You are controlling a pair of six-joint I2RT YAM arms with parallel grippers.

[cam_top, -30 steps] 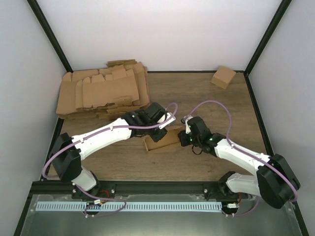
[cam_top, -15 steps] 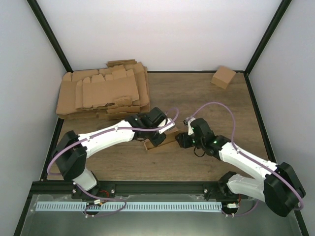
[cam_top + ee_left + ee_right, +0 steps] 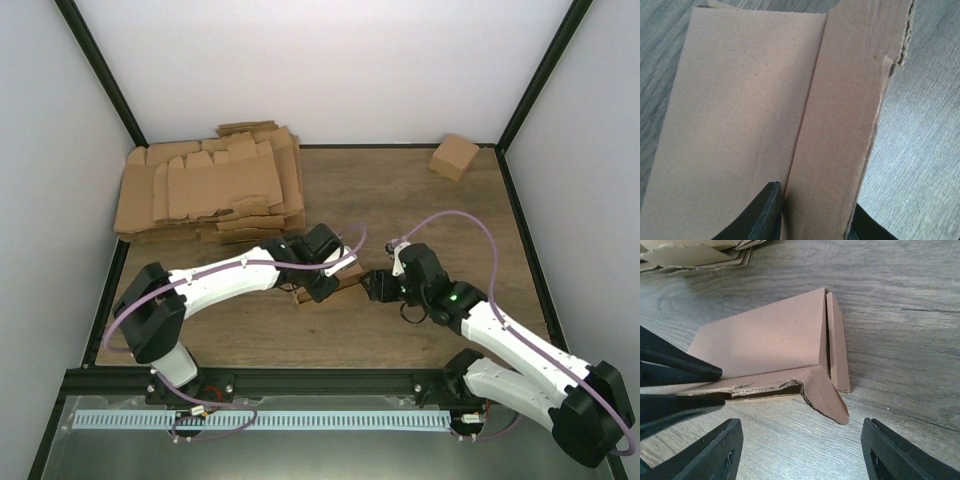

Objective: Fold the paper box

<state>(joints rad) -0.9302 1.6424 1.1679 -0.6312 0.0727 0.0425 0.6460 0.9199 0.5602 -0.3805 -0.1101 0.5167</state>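
right tool (image 3: 800, 432) wider now; paper box (image 3: 765, 340) half-flat, corner flap (image 3: 827, 405) curled

Paper box (image 3: 765, 340) sits mid-counter (image 3: 400, 200), with the left pincer (image 3: 318, 287) on its left end and the right pincer (image 3: 375, 285) just off its right end. Behind, far left, lies the pile of blanks (image 3: 210, 190). In the far right corner sits a small carton (image 3: 454, 156).

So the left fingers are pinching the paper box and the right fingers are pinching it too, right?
Not quite. The left fingers do pinch the paper box, but the right fingers are open, not touching it. The right wrist view shows them spread wide in front of the box.
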